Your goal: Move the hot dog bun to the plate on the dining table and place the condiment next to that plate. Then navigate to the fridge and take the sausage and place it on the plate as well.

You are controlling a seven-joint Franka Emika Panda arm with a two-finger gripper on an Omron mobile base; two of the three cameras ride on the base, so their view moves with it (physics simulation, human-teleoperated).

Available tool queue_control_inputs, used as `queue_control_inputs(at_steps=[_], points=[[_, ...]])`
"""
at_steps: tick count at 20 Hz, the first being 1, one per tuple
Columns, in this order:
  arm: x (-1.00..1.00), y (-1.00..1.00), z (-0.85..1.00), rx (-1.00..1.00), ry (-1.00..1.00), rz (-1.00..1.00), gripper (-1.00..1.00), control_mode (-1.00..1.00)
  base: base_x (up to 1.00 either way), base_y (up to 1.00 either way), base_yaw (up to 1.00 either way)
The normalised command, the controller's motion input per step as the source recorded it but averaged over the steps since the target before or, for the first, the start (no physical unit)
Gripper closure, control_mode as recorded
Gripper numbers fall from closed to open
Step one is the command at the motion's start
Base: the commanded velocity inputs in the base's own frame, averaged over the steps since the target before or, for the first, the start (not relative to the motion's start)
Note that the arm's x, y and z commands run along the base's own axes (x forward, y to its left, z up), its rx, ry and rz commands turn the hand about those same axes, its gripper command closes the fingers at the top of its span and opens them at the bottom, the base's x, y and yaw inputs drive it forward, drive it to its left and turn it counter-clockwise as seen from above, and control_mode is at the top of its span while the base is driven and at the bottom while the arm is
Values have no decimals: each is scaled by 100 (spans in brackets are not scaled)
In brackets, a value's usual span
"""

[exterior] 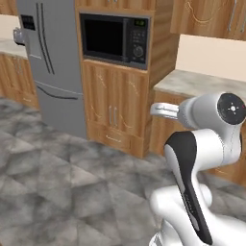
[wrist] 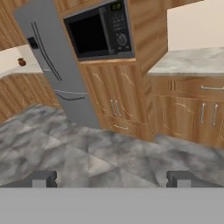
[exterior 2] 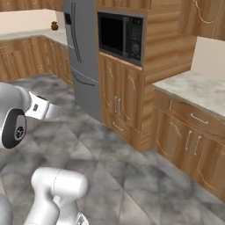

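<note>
The tall grey fridge (exterior: 53, 62) (exterior 2: 83, 52) (wrist: 57, 74) stands ahead and to the left with its doors shut, some way across the floor. In the hand view my gripper (wrist: 113, 179) is open, its two dark fingertips (wrist: 43, 178) set wide apart with nothing between them, and it points towards the fridge and the cabinets. My arm is folded close over the base. The hot dog bun, plate, dining table and condiment are out of view. The sausage is hidden.
A built-in microwave (exterior: 113, 38) (wrist: 98, 30) sits in a wooden column right of the fridge. A marbled counter (exterior: 202, 84) (exterior 2: 197, 92) over wooden cabinets runs along the right. A small brown jar (exterior 2: 54, 25) stands on the far left counter. Grey stone floor (exterior: 57, 182) lies open ahead.
</note>
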Motion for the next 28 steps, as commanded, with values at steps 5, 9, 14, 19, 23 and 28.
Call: queue_control_inputs(at_steps=[5, 9, 14, 19, 23, 28], points=[[0, 0, 0, 0, 0, 0, -100, 100, 100, -8, 6], [0, 0, 0, 0, 0, 0, -100, 100, 100, 46, -9], [0, 0, 0, 0, 0, 0, -100, 100, 100, 86, -20], [0, 0, 0, 0, 0, 0, -100, 100, 89, 100, -27], [0, 0, 0, 0, 0, 0, -100, 100, 51, 100, -30], [0, 0, 0, 0, 0, 0, -100, 100, 26, 100, -27]])
